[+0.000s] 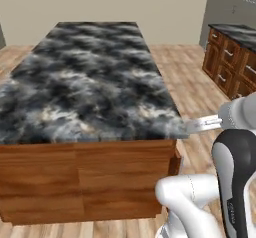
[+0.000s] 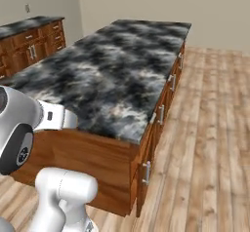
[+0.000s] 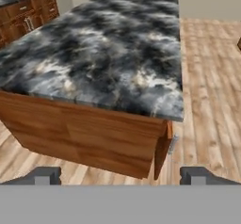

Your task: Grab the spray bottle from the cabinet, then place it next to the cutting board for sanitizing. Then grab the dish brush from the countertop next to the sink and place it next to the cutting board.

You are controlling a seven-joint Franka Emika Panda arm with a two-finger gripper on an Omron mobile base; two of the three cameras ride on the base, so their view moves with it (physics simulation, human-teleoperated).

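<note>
A long kitchen island stands in front of me, topped by a dark grey-black marble countertop (image 1: 95, 77) (image 2: 122, 65) (image 3: 108, 49) with whitish veins, bare on all the surface I see. My gripper (image 3: 121, 176) hovers off the island's near corner, open, its two dark fingertips (image 3: 44, 175) far apart with nothing between them. The spray bottle, wall cabinet, cutting board, sink and dish brush are out of view.
The island's reddish-brown wooden side (image 1: 85, 177) faces me, with drawers and silver pulls (image 2: 161, 114) along its right flank. A second counter with lower drawers (image 1: 232, 57) (image 2: 29, 41) (image 3: 26, 11) runs along the grey wall. Light wooden floor (image 2: 215, 128) stretches to the right.
</note>
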